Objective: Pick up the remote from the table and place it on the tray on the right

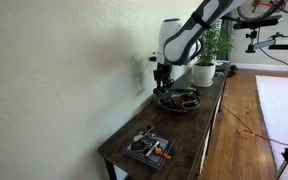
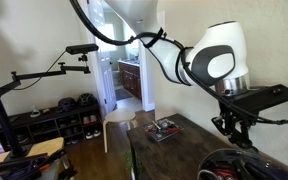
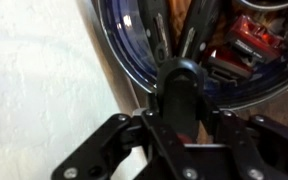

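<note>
Seemingly, the black two-fingered gripper (image 1: 162, 78) is clamped on the slim black plastic remote (image 3: 179, 92), which appears to hang end-down between its fingers over the edge of the round dark glass tray (image 3: 119, 48), close to the pale wall (image 3: 34, 80). The tray sits on the long dark brown wooden table (image 1: 199, 130) and holds a red object (image 3: 246, 45) among other clutter. To place well, shift inward toward a bare patch, lower until the remote touches glass, lay it flat, then release gently so it cannot topple out

Tool (image 3: 179, 78) over a cluttered, blue-rimmed tray (image 3: 124, 62)
</note>
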`<state>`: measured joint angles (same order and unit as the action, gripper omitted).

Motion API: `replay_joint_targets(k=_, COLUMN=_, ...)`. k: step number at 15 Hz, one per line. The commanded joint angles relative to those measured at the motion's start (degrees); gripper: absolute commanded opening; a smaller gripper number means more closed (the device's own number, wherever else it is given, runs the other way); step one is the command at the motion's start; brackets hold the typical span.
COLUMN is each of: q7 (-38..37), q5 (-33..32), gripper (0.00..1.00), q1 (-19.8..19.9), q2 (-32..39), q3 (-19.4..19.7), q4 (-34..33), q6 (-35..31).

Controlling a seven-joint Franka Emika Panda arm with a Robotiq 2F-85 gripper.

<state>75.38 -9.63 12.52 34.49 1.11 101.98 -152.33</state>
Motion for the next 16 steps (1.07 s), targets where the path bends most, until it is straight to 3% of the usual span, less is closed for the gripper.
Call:
replay_joint_targets(k=1, q7=-4.1, q5=-1.9, gripper=0.19, q1=-0.7, q2=-1.4, q3=2.6, q4=2.1, q6=-0.3)
replay_joint_targets(k=15, q7=-9.0, q5=-1.4, gripper=0.19, q1=1.4, q2=4.0, q3=3.0, q4=1.7, q6=-1.6)
replay_joint_targets(k=16, q7=-9.6, q5=-1.9, gripper=0.69, q1=0.9, q2=3.6, q3=3.6, q4=1.8, q6=-0.8)
